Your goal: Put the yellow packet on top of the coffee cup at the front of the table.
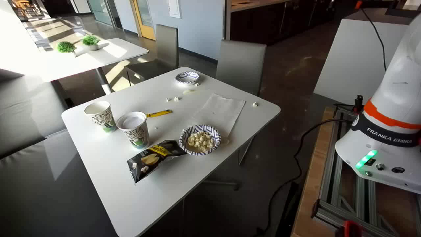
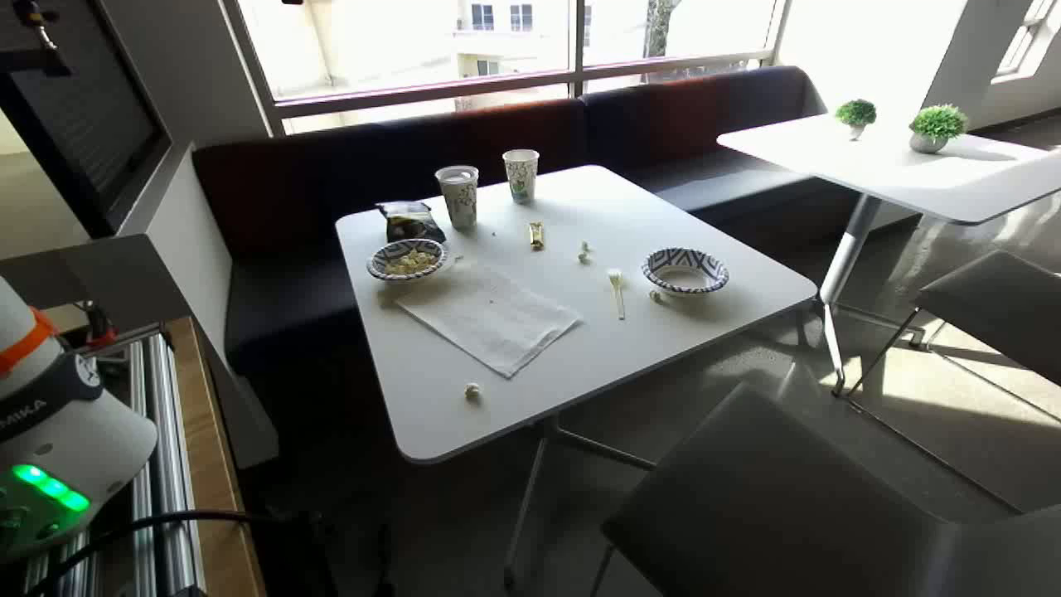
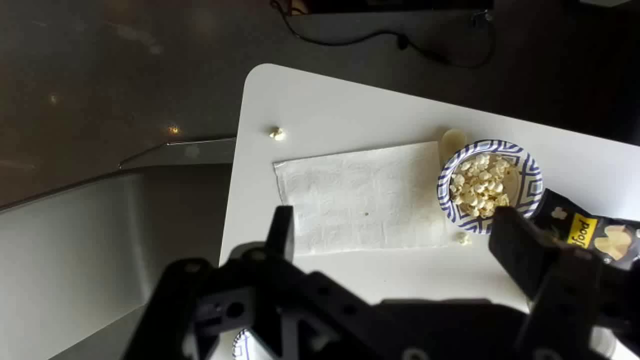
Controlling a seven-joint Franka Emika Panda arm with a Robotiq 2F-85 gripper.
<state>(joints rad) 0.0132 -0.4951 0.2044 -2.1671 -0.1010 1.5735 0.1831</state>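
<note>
The yellow packet (image 1: 159,113) lies flat on the white table, beside the cups, and also shows in an exterior view (image 2: 537,235). It is not visible in the wrist view. Two similar upright paper cups with leaf patterns and green patches stand close together. One (image 1: 137,135) has a flat pale top; it also shows in an exterior view (image 2: 460,203). The other (image 1: 102,119) is open-topped and also shows in an exterior view (image 2: 520,178). I cannot tell for sure which is the coffee cup. My gripper (image 3: 392,212) is open above the napkin, holding nothing; both exterior views show only the arm's base.
A patterned bowl of popcorn (image 3: 530,182) stands by the black snack bag (image 1: 154,159) and the white napkin (image 3: 365,200). Another bowl (image 2: 684,259), a fork (image 2: 617,294) and several loose popcorn pieces lie on the table (image 1: 184,184). Chairs (image 1: 241,65) stand around it.
</note>
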